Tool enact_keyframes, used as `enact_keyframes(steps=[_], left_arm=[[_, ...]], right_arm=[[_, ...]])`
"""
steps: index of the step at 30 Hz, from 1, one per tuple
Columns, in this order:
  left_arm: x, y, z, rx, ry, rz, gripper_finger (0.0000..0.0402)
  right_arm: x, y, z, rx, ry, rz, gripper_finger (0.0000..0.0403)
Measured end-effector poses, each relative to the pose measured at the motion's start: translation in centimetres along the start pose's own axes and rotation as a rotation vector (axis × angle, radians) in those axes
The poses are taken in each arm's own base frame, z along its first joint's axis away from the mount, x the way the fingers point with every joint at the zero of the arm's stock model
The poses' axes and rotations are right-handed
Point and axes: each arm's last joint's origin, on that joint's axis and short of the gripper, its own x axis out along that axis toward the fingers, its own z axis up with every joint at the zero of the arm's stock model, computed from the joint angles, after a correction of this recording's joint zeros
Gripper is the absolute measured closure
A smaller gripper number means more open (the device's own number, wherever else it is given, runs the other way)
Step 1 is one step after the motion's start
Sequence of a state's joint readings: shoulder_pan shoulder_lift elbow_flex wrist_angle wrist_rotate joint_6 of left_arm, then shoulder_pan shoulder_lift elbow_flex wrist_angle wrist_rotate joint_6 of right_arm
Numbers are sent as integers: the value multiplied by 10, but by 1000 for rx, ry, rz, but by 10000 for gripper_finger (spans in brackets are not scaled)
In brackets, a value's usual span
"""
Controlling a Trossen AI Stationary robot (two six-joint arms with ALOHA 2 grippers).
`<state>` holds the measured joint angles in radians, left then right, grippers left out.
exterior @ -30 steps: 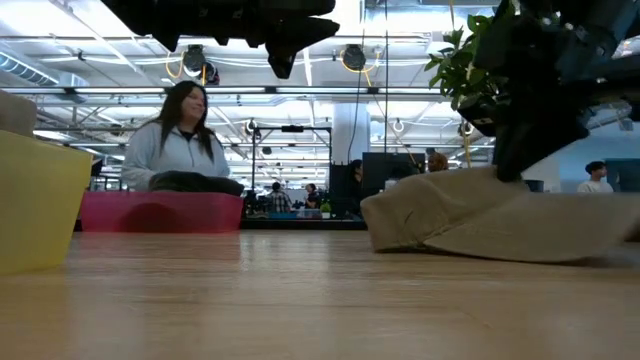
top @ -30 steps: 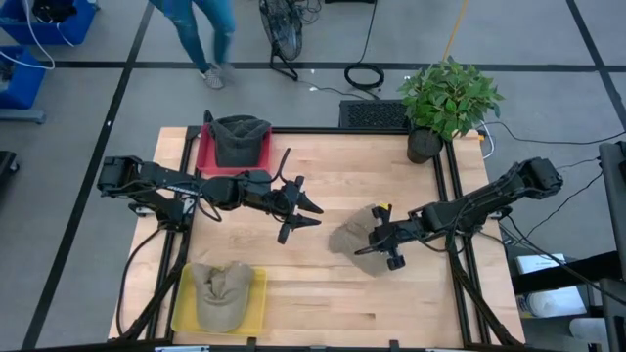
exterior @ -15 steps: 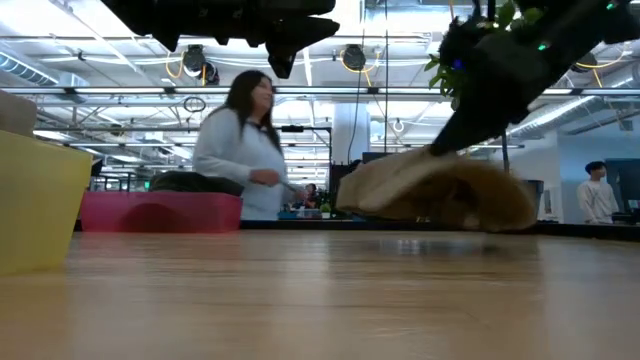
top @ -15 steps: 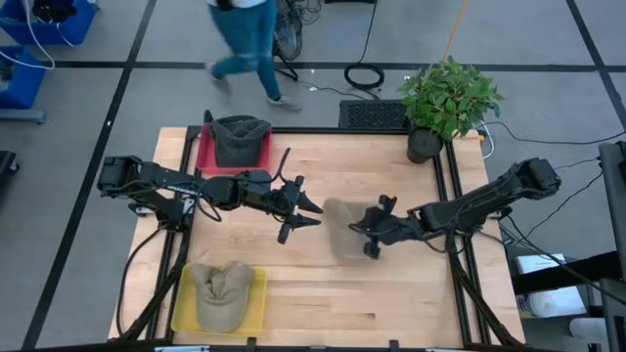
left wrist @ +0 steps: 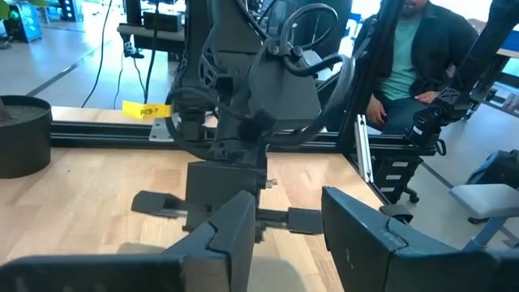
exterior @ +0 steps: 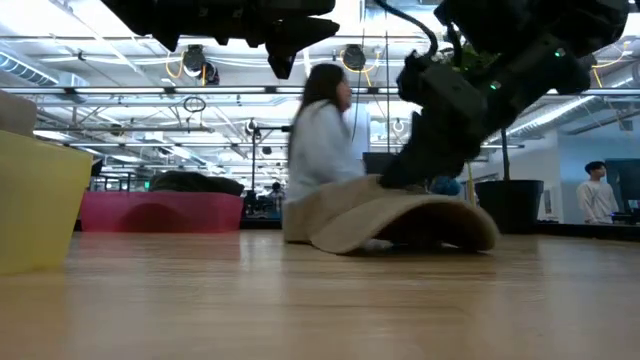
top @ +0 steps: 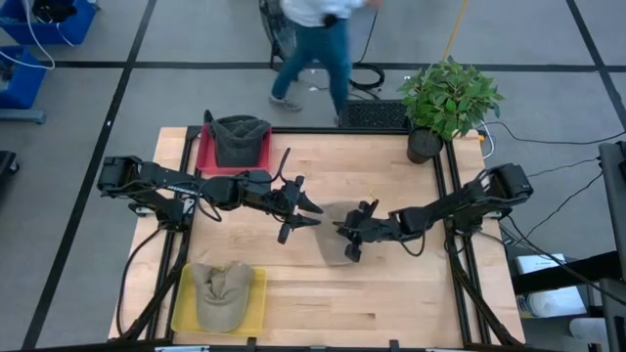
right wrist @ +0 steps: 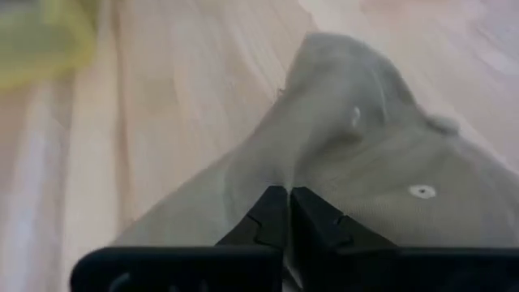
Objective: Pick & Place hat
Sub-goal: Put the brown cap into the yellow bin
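The right hand [top: 350,235] is pinched together on the khaki cap [top: 337,233] at frame centre, the cap's low edge resting on the bench [top: 391,293]. Its arm slants down from the right. The left hand [top: 308,208], fingers apart, hovers just upper-left of the cap, nearer than the yellow tray [top: 256,303] at lower left.

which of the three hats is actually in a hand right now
The tan hat mid-table, pinched by the right hand. The other tan hat sits in the yellow tray, the dark hat in the red tray.
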<state>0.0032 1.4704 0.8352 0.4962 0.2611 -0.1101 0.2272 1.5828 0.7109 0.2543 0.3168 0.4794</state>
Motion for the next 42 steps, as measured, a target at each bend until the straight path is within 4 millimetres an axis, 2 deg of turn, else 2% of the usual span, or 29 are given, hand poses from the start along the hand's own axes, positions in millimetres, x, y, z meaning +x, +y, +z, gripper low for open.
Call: enact_keyframes(steps=[8,13,17,20,24,27,30,34,38,42], left_arm=[[0,0,0,-3,-3,-1,254],[0,0,-3,-22,28,-3,254],[1,-5,-11,-50,105,0,254],[2,-10,-13,-48,120,35,254],[4,-12,-8,-110,97,94,254],[8,-16,-3,-132,108,90,254],[17,-19,-9,-119,233,128,254],[37,-19,-15,-109,397,198,254],[61,-17,-24,-79,536,198,254],[86,-17,-34,-64,599,176,254]], right_arm=[[5,2,17,48,-162,62,339],[-11,3,30,-30,-225,80,300],[-42,2,50,-119,-317,99,282],[-75,-3,65,-192,-414,57,278],[-122,-16,85,-238,-592,-109,280],[-143,-30,91,-237,-635,-222,284],[-148,-41,91,-235,-605,-270,288],[-145,-51,88,-261,-539,-310,289],[-144,-54,88,-276,-526,-333,292],[-144,-54,88,-281,-526,-332,297]])
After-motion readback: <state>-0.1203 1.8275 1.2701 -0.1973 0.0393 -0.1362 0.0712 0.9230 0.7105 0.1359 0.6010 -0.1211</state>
